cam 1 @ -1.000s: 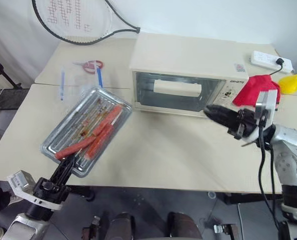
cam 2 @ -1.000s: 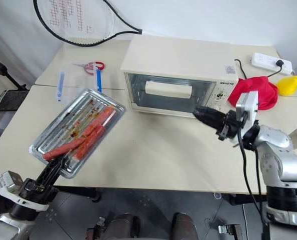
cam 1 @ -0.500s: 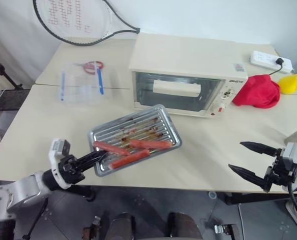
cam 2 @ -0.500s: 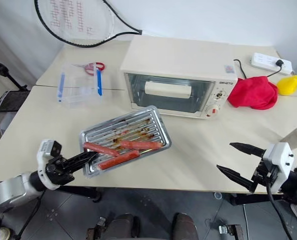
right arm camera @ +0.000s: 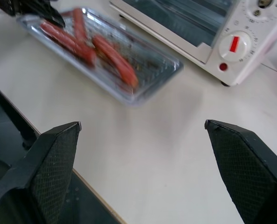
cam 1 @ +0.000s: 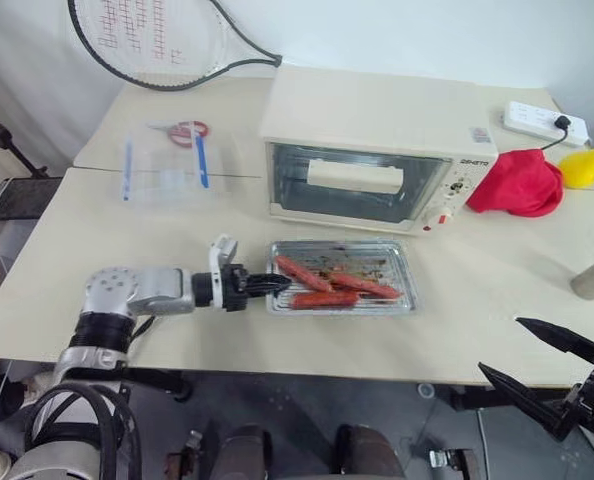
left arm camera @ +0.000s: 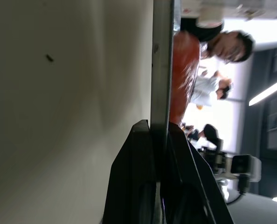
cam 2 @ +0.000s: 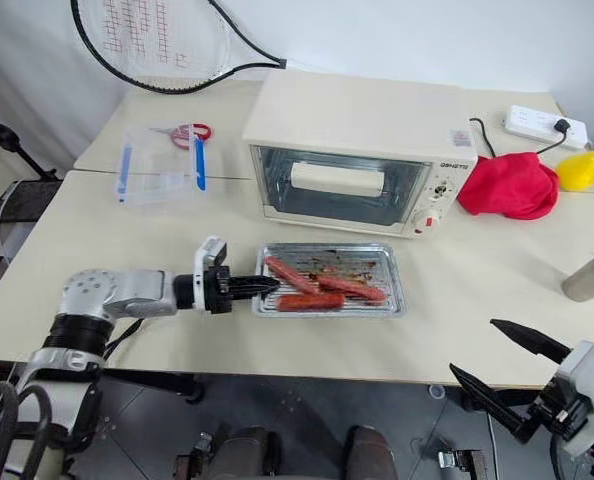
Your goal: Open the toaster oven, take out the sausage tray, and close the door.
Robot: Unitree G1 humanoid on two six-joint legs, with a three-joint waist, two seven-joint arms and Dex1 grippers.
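Silver left arm, pointed black fingers.

No text can be read with certainty. The toaster oven carries a short dark brand word at the upper right of its front, too small to make out, and a small sticker with red print on its top, also illegible.

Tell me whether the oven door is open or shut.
Shut. The door stands upright, flush with the oven front, its handle against the glass. The sausage tray is before it, held by the left gripper.
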